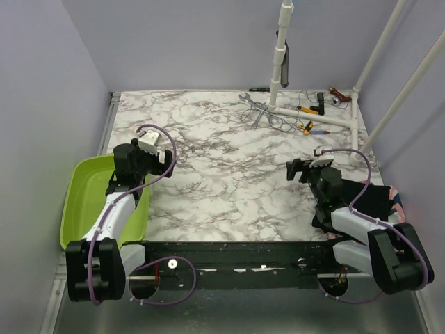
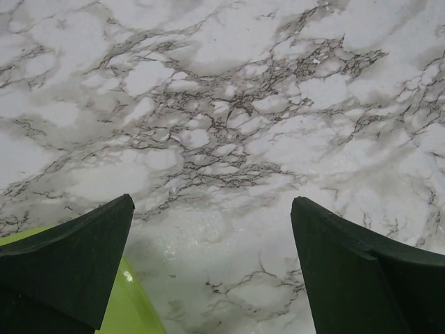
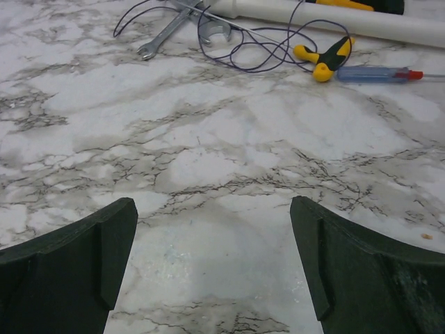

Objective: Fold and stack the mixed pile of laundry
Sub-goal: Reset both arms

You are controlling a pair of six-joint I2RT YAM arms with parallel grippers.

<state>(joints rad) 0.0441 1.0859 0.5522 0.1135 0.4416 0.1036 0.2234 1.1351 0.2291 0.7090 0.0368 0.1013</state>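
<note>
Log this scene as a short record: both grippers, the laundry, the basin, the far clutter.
left gripper: open, empty, over marble table beside the basin
right gripper: open, empty, over marble, facing the far tools
laundry pile: bunched at the table's right edge under the right arm; black cloth shows, with a pink bit; unfolded
basin: lime green, left edge, under the left arm; nothing seen inside
far clutter: wrench, yellow-handled screwdriver, thin wire, white pipe
folded stack: none in view

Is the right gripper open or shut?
Open: the right gripper shows its fingers wide apart, with nothing held between them.
</note>
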